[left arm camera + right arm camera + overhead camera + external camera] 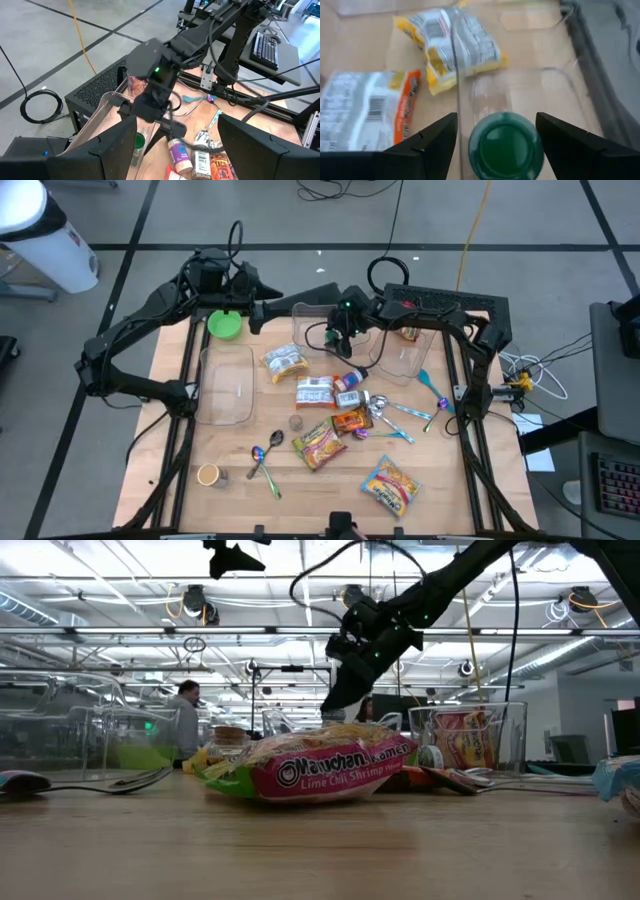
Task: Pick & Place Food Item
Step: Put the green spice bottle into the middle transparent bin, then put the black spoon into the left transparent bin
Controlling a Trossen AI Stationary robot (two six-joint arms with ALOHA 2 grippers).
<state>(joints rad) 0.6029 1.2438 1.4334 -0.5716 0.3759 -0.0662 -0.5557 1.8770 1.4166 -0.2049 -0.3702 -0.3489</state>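
My right gripper [496, 125] hangs open over a clear container [320, 320] at the table's far middle. Its fingers stand on either side of a green-lidded jar [505, 145] that sits inside the container, and I see a gap at each finger. The left wrist view shows the same jar [137, 141] below the right gripper [150, 107]. My left gripper [177, 122] waits open and high at the far left [268, 305], with nothing between its fingers. Food packs lie mid-table: a yellow noodle pack [285, 361], a white-and-orange pack [314, 390] and a pink ramen pack [310, 768].
A second clear container [405, 350] at the far right holds a red-and-yellow pack. A third clear container [225, 385] and a green bowl [225, 325] stand on the left. A spice bottle [350, 380], spoons [265, 460], a small jar [210, 474] and another noodle pack [390, 485] lie about.
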